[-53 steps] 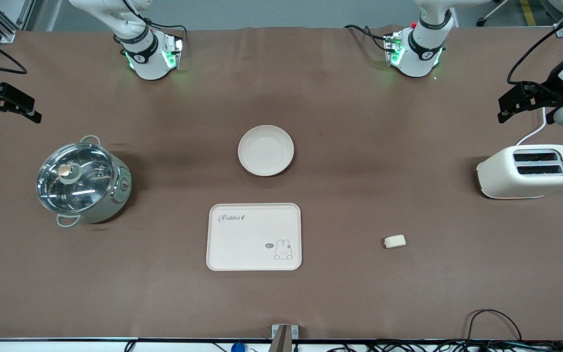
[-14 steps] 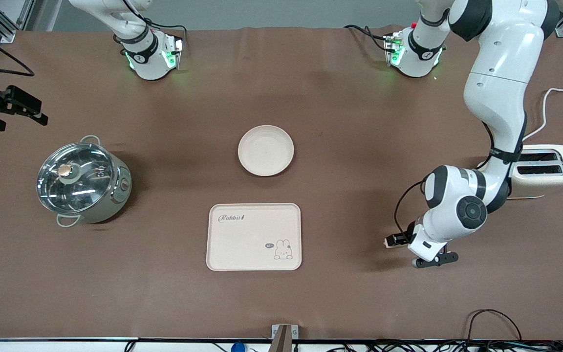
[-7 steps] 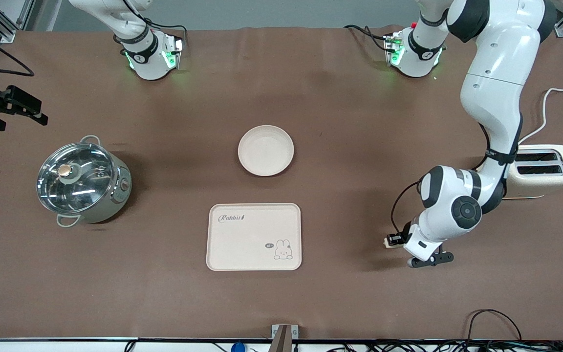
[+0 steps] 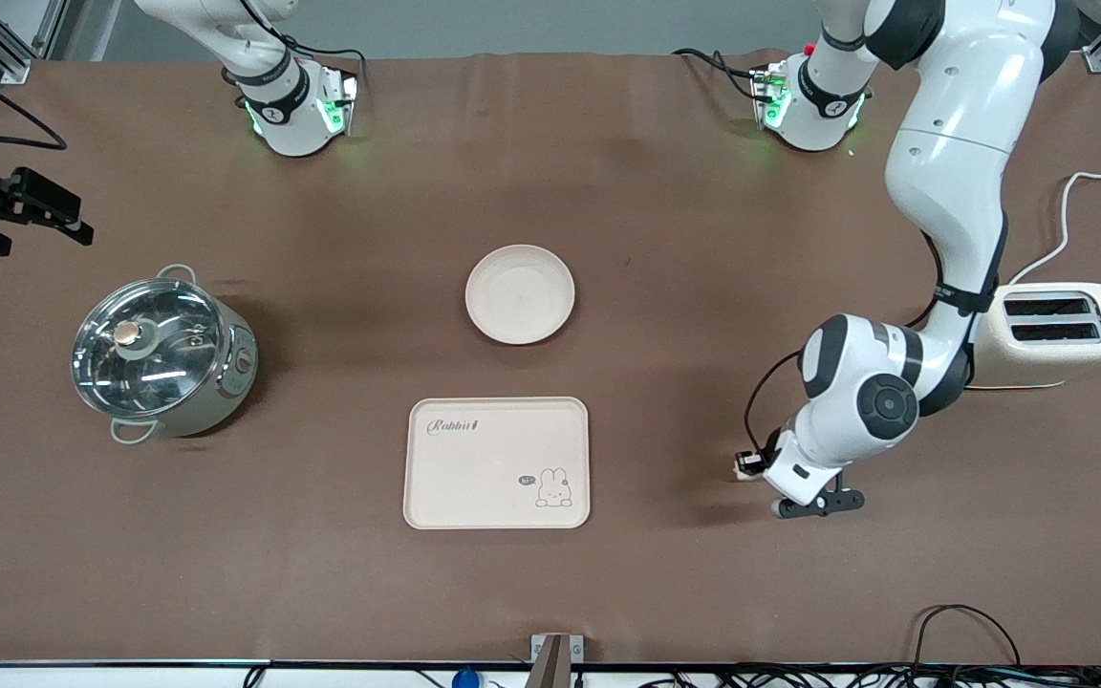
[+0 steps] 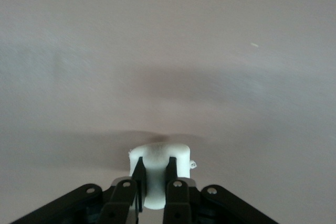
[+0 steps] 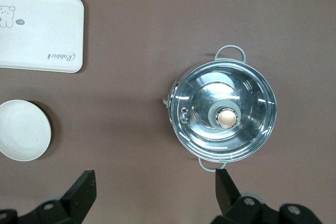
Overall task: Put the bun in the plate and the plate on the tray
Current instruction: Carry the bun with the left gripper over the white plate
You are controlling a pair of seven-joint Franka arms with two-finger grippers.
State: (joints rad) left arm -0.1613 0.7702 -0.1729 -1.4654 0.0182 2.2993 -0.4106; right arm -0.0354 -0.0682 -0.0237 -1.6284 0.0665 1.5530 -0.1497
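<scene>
**Left gripper clamped on the bun, plate and tray untouched**

We note the brown table (image 4: 608, 592) first, with both arm bases along its top edge in the front view. The left arm (image 4: 952, 143) reaches down from its base toward the camera's side of the table, at the left arm's end. The right arm waits at the table's edge, past the pot.

Toward the right arm's end stands a steel pot (image 4: 161, 355) with a glass lid. Toward the left arm's end sits a cream toaster (image 4: 1067, 339), partly covered by the left arm.

In the middle lies the tray (image 4: 496, 462), rabbit drawing showing, nothing on it. The plate (image 4: 520, 293) sits farther from the front camera than the tray, apart from it, and holds nothing.

The right gripper (image 6: 152, 192) hangs with its fingers wide apart, over bare table beside the pot.

The left gripper (image 5: 154, 174) has its fingers pressed together on the bun (image 5: 157, 156). We see the bun pinched between both fingertips, over bare table, well apart from the tray, toward the left arm's end. Whether it touches the table we cannot tell.
</scene>
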